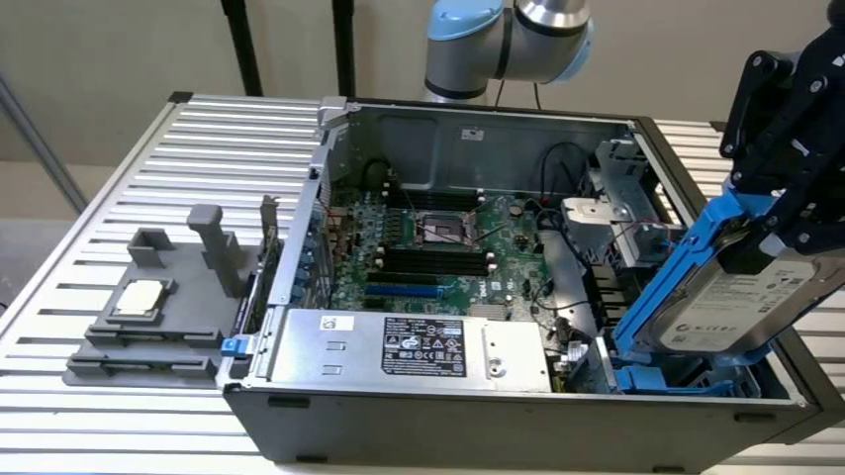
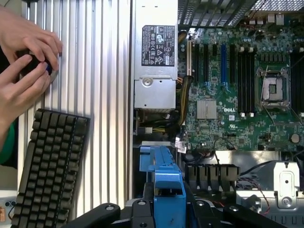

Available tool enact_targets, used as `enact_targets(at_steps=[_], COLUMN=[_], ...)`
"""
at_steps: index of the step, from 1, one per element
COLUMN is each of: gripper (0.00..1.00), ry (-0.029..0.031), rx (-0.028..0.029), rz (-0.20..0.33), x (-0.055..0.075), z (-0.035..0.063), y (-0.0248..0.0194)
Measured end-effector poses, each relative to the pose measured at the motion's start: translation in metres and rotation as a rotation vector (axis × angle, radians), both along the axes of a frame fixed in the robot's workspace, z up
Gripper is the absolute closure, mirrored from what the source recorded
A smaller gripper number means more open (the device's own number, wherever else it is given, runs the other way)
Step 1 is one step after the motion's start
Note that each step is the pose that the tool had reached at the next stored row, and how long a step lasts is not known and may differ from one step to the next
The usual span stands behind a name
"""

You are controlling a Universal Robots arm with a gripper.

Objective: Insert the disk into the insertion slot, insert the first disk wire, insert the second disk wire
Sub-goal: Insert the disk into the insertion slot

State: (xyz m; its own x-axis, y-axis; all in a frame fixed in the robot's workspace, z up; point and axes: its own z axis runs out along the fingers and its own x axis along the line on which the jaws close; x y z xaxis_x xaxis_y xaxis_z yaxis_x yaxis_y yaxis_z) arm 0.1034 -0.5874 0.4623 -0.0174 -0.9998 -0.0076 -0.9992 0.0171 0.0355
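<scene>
**The disk** point(image 1: 739, 302), a grey drive with a white label in a blue carrier frame, is shown clamped between the black fingers of the gripper point(image 1: 779, 233) at the exterior view's right side of the open computer case point(image 1: 528, 416). It is held steeply tilted. Its lower end is down at the insertion slot point(image 1: 660, 381) in the case's near right corner, and its upper end is raised above the case wall. Whether the lower end touches the slot's blue rails cannot be told.

Exterior view, from its left to its right:
- A grey fixture point(image 1: 198, 252) is set near the left edge of the slatted tabletop point(image 1: 198, 129), and a processor chip point(image 1: 139, 300) is laid on it.
- Inside the case, a silver power-supply box point(image 1: 410, 346) is mounted along the near wall.
- The motherboard point(image 1: 436, 257) is seen behind the box, toward the far wall.
- The arm's base point(image 1: 509, 35) is seen behind the far wall.

Wrist view:
- A person's hands point(image 2: 23, 61) are seen at an edge of the tabletop, closed around a small dark object.
- A keyboard point(image 2: 47, 166) is laid just beside the hands.
- The power-supply box and the motherboard follow in turn.
- The blue carrier frame point(image 2: 164, 180) is gripped between the dark fingers point(image 2: 135, 209).
</scene>
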Motion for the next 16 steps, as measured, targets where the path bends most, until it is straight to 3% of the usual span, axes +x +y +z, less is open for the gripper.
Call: enact_targets(at_steps=[16], gripper=[0.68], ry=[-0.0003], rx=[0.0063], rz=[0.008], x=[0.0029], z=[-0.0071], y=[0.0032])
